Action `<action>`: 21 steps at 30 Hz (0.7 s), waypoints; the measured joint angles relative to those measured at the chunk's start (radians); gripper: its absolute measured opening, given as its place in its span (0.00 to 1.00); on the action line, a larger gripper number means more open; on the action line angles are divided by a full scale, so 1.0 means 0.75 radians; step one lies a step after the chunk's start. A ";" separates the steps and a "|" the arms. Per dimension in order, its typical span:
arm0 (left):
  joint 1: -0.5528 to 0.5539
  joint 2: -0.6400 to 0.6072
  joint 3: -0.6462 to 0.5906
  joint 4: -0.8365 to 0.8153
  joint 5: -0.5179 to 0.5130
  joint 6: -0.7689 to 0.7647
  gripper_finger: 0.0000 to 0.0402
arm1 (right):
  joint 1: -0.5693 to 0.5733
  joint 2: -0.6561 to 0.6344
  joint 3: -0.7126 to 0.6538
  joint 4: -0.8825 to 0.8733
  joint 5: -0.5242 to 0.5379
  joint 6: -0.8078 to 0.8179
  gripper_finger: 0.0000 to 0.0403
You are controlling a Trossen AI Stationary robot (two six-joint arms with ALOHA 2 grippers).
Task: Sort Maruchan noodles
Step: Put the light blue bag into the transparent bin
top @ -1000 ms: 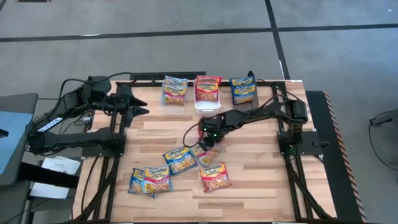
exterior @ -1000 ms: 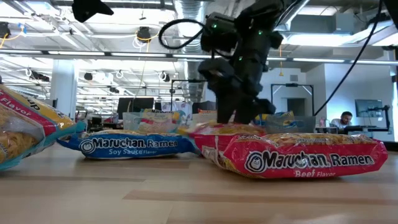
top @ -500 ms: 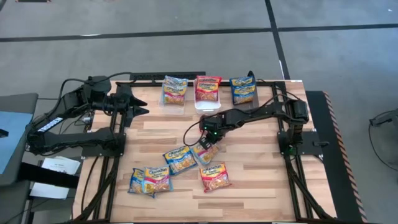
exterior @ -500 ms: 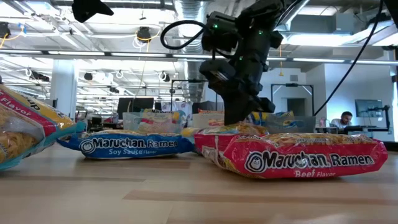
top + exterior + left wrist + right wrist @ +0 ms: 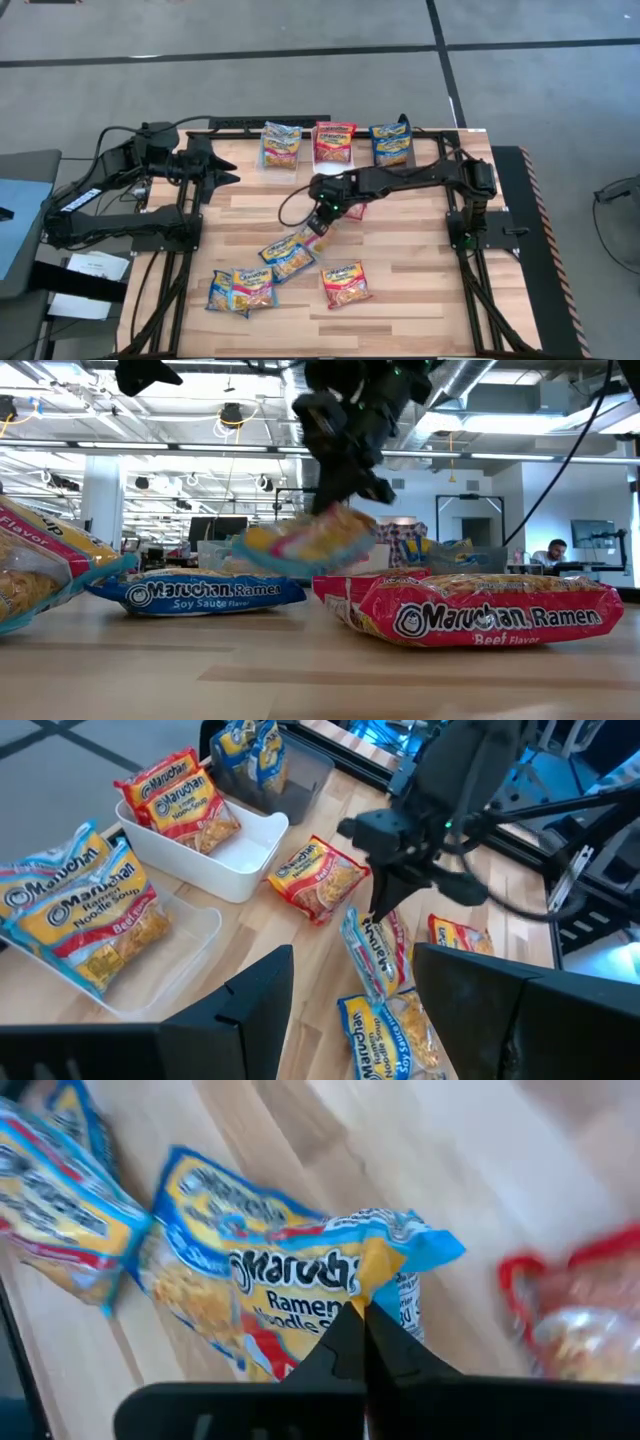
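My right gripper (image 5: 320, 222) hangs over the middle of the table, shut on a yellow Maruchan noodle packet with blue ends (image 5: 305, 542). Beneath and around it lie a blue soy-sauce packet (image 5: 285, 258), a red beef packet (image 5: 345, 283), two overlapping packets (image 5: 240, 290) and another red packet (image 5: 318, 878). More packets stand in three bins at the far edge: clear (image 5: 281, 145), white (image 5: 333, 143) and grey (image 5: 391, 142). My left gripper (image 5: 232, 170) waits open, raised at the table's far left. My right gripper pinches the packet between its two shut fingers (image 5: 350, 1342), close to its blue crimped end (image 5: 420, 1245). The fingers slant down from the table's right side. The packet hangs tilted below them, clear of the table and the other packets.
Bare wood lies between the bins and the loose packets, and along the table's right side (image 5: 430, 250). A large packet (image 5: 40, 570) lies close to the low camera. Black frame rails run along the left and right table edges.
My right gripper has shut on the yellow-and-blue packet, then risen and gone a little toward the table's far left. The packet has come up off the table and now hangs tilted in the air; the other packets have stayed put.
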 joint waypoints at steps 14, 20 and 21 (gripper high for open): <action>0.000 0.103 0.000 -0.001 0.000 -0.151 0.48 | -0.058 0.000 0.370 -0.146 0.077 -0.365 0.01; 0.000 0.204 0.000 0.022 -0.044 -0.297 0.48 | -0.094 -0.001 0.456 -0.158 0.080 -0.481 0.01; 0.000 0.224 0.000 0.033 -0.046 -0.313 0.48 | -0.101 -0.001 0.467 -0.156 0.079 -0.501 0.01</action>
